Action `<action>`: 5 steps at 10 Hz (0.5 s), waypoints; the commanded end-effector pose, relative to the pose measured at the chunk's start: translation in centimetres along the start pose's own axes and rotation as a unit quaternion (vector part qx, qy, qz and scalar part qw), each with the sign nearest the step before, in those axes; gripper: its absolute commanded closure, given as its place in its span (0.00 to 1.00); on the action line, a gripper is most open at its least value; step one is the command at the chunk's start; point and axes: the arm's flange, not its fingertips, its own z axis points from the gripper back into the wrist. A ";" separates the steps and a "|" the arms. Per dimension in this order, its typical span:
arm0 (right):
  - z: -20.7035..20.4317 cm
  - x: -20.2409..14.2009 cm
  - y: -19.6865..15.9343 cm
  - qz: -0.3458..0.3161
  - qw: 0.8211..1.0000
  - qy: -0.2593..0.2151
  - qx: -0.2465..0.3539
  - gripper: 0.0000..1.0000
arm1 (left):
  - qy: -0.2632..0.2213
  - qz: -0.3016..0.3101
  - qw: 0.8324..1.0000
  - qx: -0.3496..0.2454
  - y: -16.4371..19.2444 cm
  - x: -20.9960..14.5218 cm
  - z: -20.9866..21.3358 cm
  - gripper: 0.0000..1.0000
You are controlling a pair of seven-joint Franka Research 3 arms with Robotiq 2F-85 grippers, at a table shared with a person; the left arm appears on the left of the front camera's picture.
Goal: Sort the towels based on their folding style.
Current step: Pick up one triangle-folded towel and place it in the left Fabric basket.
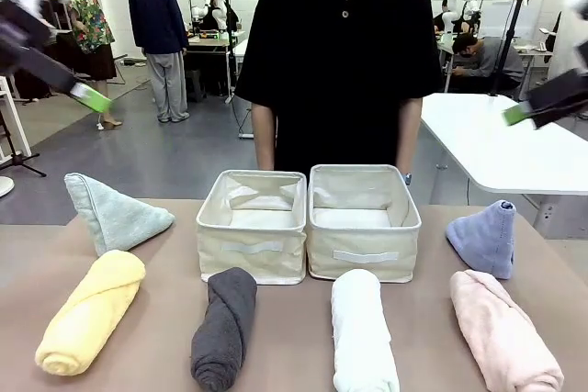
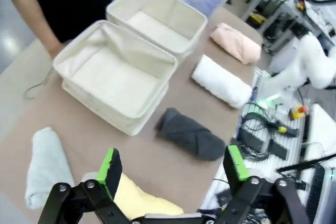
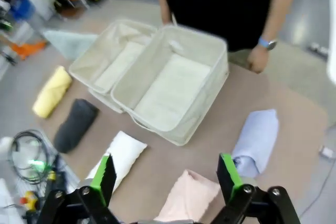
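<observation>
I am holding my left pincer (image 2: 172, 162) and right pincer (image 3: 167, 169) open and empty above the bench (image 1: 294, 337), all six towels (image 1: 361, 328) lying unsorted outside both empty bins (image 1: 250, 259).

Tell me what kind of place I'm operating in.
Probably a robotics lab or workshop: cables and a yellow-and-red stop button sit beside the table, and more work tables stand on an open grey floor behind.

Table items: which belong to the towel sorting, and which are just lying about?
Job: yellow towel, dark grey towel, white towel, pink towel, all rolled; mint towel, blue towel, both cones; left cream bin and right cream bin, likely the destinations.
Lying about: cables beside the table; white table behind.
</observation>
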 end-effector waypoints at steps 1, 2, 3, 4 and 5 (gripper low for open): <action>3.9 -0.7 -3.8 -0.014 0.998 -0.024 0.049 0.00 | -0.011 -0.005 1.000 0.005 3.2 -0.4 4.8 0.00; 6.1 -2.1 -5.5 0.004 0.998 -0.040 0.049 0.00 | -0.022 -0.021 0.999 0.031 4.3 -1.9 7.6 0.00; 8.2 -3.3 -6.6 0.017 0.996 -0.047 0.067 0.00 | -0.017 -0.033 0.998 0.046 5.0 -3.5 9.9 0.00; 10.1 -4.4 -7.5 0.035 0.995 -0.039 0.081 0.00 | -0.004 -0.048 0.997 0.057 5.7 -5.2 11.7 0.00; 11.3 -5.2 -8.3 0.054 0.994 -0.031 0.092 0.00 | -0.010 -0.066 0.995 0.072 5.9 -6.5 13.0 0.00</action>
